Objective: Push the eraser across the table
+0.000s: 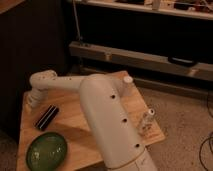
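Observation:
The eraser (pixel 46 117), a small black oblong block with light stripes, lies on the left part of the light wooden table (pixel 72 131), pointing diagonally. My gripper (pixel 31 101) hangs from the white arm near the table's far left edge, just up and left of the eraser. It does not touch the eraser. The thick white arm (pixel 107 125) crosses the middle of the table and hides part of it.
A green bowl (pixel 46 150) sits at the table's front left, just in front of the eraser. A small white bottle (pixel 146 121) stands near the right edge. A white round object (pixel 128 80) sits at the far corner. Dark shelving stands behind the table.

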`<state>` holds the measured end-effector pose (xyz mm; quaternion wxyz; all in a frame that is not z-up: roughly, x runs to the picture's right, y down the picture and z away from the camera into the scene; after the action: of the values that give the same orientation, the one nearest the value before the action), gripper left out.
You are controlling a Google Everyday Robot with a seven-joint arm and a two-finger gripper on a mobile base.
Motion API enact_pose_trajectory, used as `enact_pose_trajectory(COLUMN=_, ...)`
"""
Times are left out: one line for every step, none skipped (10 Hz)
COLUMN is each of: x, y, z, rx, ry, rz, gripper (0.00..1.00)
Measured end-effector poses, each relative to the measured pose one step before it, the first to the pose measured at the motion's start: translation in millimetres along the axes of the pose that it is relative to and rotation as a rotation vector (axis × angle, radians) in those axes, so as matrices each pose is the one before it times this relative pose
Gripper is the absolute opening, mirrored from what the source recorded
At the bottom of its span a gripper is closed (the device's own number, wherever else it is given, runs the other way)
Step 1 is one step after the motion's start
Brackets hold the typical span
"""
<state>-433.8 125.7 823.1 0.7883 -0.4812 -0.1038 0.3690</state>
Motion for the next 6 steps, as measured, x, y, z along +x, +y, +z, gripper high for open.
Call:
enact_pose_trajectory(x=0.18, y=1.73, z=2.42, rx=0.00244, ry=0.01341, rz=-0.00689, gripper=0.01)
enact_pose_trajectory(x=2.36, y=-0.1, z=1.83, rx=0.0044, ry=0.01567, rz=-0.00469, gripper=0.01)
enact_pose_trajectory(x=3.65, y=0.51, z=1.32, rx=0.00443, ry=0.01958, rz=-0.00614, gripper=0.01)
enact_pose_trajectory(x=5.94, y=1.19, z=-0.69, rx=0.00326, ry=0.02216, rz=-0.00655, gripper=0.01)
enact_pose_trajectory(x=8.6, y=-1.29, z=-0.94, rx=0.00377, ry=0.02274, rz=-0.0031, gripper=0.01)
enact_pose_trajectory(x=6.56, y=-1.54, z=-1.59, rx=0.0026, ry=0.01843, rz=-0.0025, gripper=0.01)
